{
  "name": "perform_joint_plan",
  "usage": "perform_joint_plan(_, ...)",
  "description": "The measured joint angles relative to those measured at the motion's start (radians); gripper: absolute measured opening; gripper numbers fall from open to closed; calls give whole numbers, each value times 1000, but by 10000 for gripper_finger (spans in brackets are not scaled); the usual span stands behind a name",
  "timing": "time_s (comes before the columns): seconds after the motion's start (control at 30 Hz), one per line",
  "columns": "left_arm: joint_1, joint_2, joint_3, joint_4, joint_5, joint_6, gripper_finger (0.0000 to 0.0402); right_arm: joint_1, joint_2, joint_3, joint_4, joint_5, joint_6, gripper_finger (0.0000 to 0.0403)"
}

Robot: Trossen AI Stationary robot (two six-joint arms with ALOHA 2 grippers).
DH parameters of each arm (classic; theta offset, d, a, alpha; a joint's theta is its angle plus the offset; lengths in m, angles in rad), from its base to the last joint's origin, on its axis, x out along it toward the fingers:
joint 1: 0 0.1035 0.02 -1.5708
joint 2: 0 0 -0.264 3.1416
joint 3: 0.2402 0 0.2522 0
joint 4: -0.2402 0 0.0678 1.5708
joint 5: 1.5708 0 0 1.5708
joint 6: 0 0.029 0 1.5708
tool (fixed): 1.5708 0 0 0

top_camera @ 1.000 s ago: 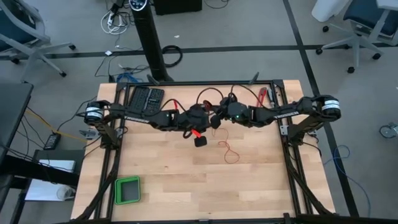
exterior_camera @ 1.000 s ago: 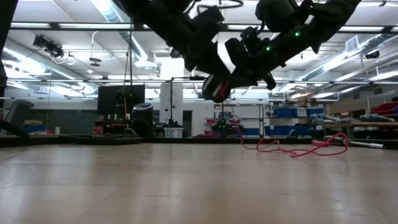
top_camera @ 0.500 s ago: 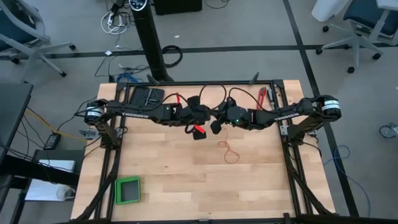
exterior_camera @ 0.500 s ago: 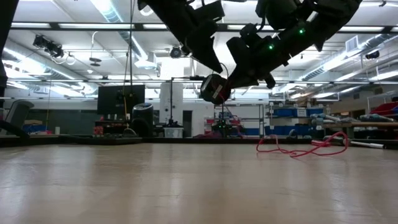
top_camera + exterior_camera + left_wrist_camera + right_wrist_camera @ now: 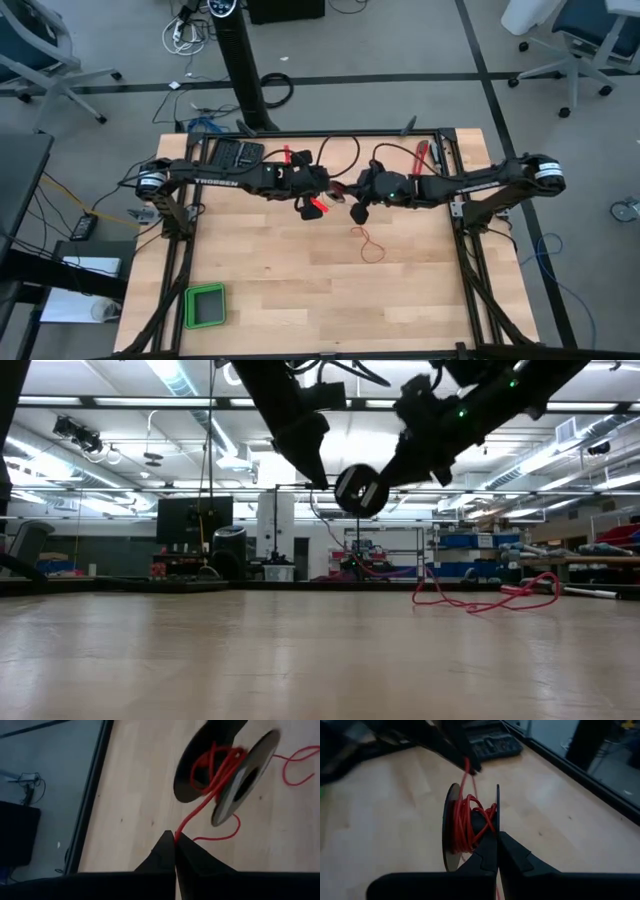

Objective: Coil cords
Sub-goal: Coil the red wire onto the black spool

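A thin red cord is partly wound on a black two-flanged spool [image 5: 470,827], which hangs above the table's middle [image 5: 357,214] [image 5: 360,490]. Its loose tail [image 5: 370,245] lies squiggled on the wood below and shows in the low view [image 5: 485,598]. My left gripper [image 5: 175,839] [image 5: 320,207] is shut on the cord strand just left of the spool. My right gripper [image 5: 496,847] [image 5: 360,203] is shut on the spool from the right. My left gripper pinches one strand of the red cord [image 5: 179,831] between its fingertips, a short way from the spool. The strand runs fairly straight from the fingertips up to the spool's winding [image 5: 220,767]. My right gripper pinches the rim of one spool flange [image 5: 497,822] between its two fingers. The spool is lifted clear of the table, flanges on edge.
A black tool case [image 5: 235,158] lies at the far left and a green box [image 5: 205,305] at the near left corner. A red-handled tool [image 5: 422,155] lies at the far right. Black frame rails [image 5: 470,270] run along the table's sides.
Both grippers have risen a little, still shut. My left gripper has tipped up from a steep downward slant. My right gripper has drawn toward the near edge with the spool, which has turned its flat face toward the near edge.
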Motion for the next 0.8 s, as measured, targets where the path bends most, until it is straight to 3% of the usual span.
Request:
perform_joint_plan(0.37, -22, -1, -32, 87, 71, 26, 1, 3, -183, 0, -111, -60, 5, 1)
perform_joint_plan(0.67, -63, -1, -226, 506, 73, 53, 1, 4, -218, 0, -139, -69, 34, 1)
perform_joint_plan(0.8, -62, 0, -269, 577, 63, 21, 1, 5, -199, 0, -142, -93, 41, 1)
